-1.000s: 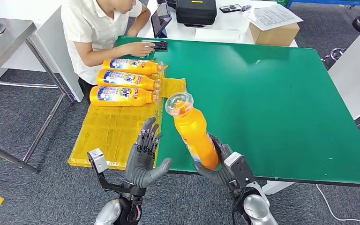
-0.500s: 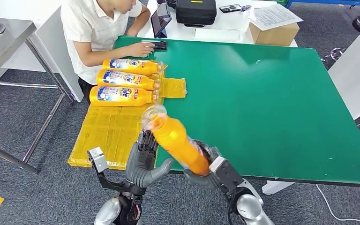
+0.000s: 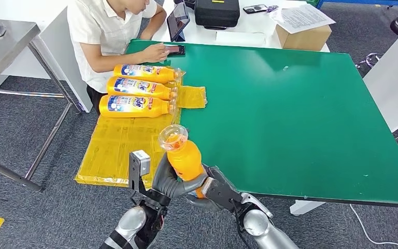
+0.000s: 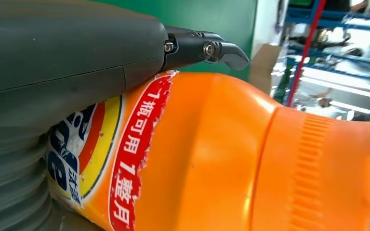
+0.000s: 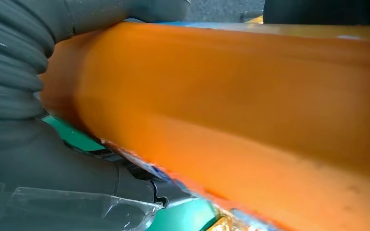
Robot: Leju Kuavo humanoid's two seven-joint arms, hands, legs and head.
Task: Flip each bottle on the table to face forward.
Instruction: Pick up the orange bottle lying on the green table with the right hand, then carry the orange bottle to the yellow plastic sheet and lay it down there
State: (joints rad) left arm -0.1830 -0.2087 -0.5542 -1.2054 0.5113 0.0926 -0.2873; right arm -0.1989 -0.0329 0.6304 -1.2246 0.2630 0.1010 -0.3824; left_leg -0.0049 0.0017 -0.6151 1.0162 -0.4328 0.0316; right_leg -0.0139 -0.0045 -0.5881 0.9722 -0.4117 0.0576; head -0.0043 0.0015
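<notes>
An orange bottle (image 3: 184, 158) with a clear cap stands tilted above the table's near edge, held between both hands. My left hand (image 3: 168, 181) wraps its lower body from the left; my right hand (image 3: 212, 191) grips its base from the right. The left wrist view brings the bottle (image 4: 212, 154) up close, its red and blue label beside my left hand (image 4: 67, 57). Close against my right hand (image 5: 24, 82), in the right wrist view, lies the plain orange side of the bottle (image 5: 231, 106). Three more orange bottles (image 3: 134, 88) lie label-up on yellow sheets (image 3: 119, 145).
A person (image 3: 109, 31) sits at the far left of the green table (image 3: 300, 104), touching a phone (image 3: 173, 50). Behind it a white table carries a black case (image 3: 216, 13), papers and a cardboard box (image 3: 303, 37). A grey metal table (image 3: 5, 41) stands at left.
My right hand has carried the bottle left and toward me. My left hand, open before, has closed around the bottle's lower body.
</notes>
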